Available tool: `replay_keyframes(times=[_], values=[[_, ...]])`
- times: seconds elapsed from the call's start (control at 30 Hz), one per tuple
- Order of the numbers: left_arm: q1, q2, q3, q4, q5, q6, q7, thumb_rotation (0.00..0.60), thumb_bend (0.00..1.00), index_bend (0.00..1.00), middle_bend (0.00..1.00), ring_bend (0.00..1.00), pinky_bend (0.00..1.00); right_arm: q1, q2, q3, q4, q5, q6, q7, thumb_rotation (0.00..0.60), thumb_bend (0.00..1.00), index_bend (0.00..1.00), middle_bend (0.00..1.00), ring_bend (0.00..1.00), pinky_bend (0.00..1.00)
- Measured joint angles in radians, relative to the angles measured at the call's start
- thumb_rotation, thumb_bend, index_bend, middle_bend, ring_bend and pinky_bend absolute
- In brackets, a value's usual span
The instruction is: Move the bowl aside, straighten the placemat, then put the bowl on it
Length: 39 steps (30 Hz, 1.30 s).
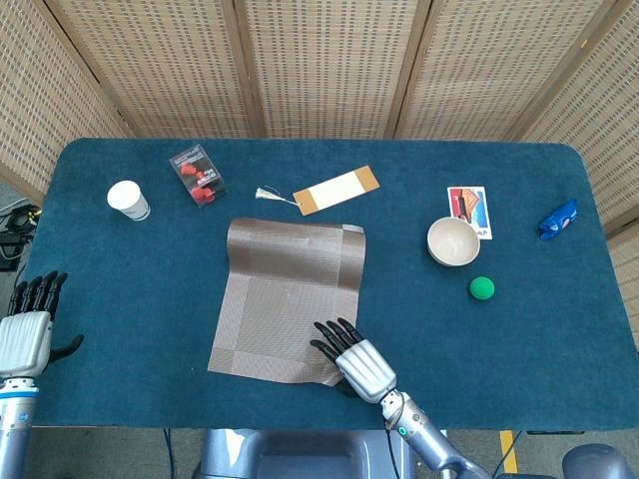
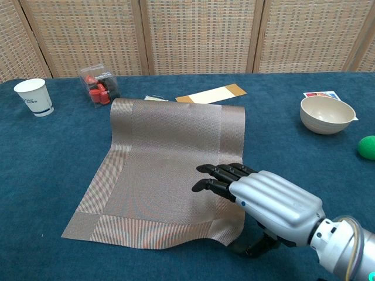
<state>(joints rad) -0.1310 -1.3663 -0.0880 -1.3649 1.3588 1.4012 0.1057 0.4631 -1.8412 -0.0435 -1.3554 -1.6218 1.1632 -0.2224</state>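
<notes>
Right hand point(image 2: 266, 202): it hovers over the near right corner of the placemat point(image 2: 167, 158). Its dark fingers point(image 2: 220, 172) are stretched out straight and close side by side, held above the mat. The thumb is tucked down at the mat's edge. I cannot tell if it pinches the mat.
Left hand point(image 1: 28, 334): it is at the left edge of the desk point(image 1: 559, 319), well apart from the mat. Its fingers point up, a little apart, and hold nothing.
Placemat: brown and woven, in the middle of the desk. It sits a bit crooked. The near edge is bumpy and lifted next to the right hand. The far edge curls up.
Bowl point(image 2: 327, 114): pale and round, standing upright on the desk, well off to the right of the mat. Its far side covers part of a picture card point(image 1: 469, 207).
Green ball point(image 1: 482, 288): near the bowl, on the side closer to the robot.
Paper cup point(image 2: 34, 96): white, at the far left.
Clear box point(image 2: 98, 85): it has red things inside and sits just past the mat's far left corner.
Bookmark point(image 1: 335, 190): a white and tan strip with a tassel, just behind the mat.
Blue thing point(image 1: 558, 219): far right of the desk.
</notes>
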Motion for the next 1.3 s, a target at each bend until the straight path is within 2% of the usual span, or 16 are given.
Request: replay_keyframes(times=[0.1, 0.2, 0.33, 0.7, 0.83, 1.03, 1.3], values=[[0.0, -0.001, 0.001, 0.0, 0.0, 0.0, 0.001, 0.6, 0.21, 0.0, 0.0, 0.0, 0.0, -0.002, -0.005, 0.002, 0.003, -0.004, 0.007, 0.002, 0.6, 0.46, 0.21, 0.0, 0.0, 0.06], [0.0, -0.002, 0.002, 0.0, -0.001, -0.003, 0.003, 0.6, 0.21, 0.0, 0.0, 0.0, 0.0, -0.003, -0.01, 0.005, 0.01, 0.002, 0.004, 0.002, 0.6, 0.45, 0.31, 0.0, 0.0, 0.06], [-0.002, -0.004, 0.003, 0.002, -0.004, -0.01, 0.004, 0.6, 0.21, 0.0, 0.0, 0.0, 0.0, -0.003, -0.033, 0.014, 0.041, 0.001, 0.012, 0.009, 0.6, 0.43, 0.42, 0.07, 0.0, 0.1], [-0.004, 0.0, -0.002, 0.006, -0.014, -0.019, -0.008, 0.6, 0.21, 0.0, 0.0, 0.0, 0.0, -0.002, -0.089, 0.032, 0.125, -0.001, 0.036, 0.06, 0.6, 0.41, 0.61, 0.23, 0.02, 0.13], [-0.005, -0.001, -0.003, 0.008, -0.014, -0.019, -0.011, 0.6, 0.21, 0.0, 0.0, 0.0, 0.0, -0.004, -0.096, 0.031, 0.137, -0.008, 0.049, 0.079, 0.6, 0.47, 0.67, 0.27, 0.05, 0.14], [-0.005, -0.001, -0.003, 0.008, -0.014, -0.017, -0.01, 0.6, 0.21, 0.0, 0.0, 0.0, 0.0, -0.007, -0.098, 0.028, 0.138, -0.022, 0.072, 0.097, 0.6, 0.57, 0.71, 0.27, 0.05, 0.14], [-0.005, -0.003, -0.003, 0.009, -0.015, -0.018, -0.01, 0.6, 0.21, 0.0, 0.0, 0.0, 0.0, -0.012, -0.093, 0.021, 0.124, -0.033, 0.087, 0.102, 0.6, 0.58, 0.72, 0.27, 0.05, 0.14]])
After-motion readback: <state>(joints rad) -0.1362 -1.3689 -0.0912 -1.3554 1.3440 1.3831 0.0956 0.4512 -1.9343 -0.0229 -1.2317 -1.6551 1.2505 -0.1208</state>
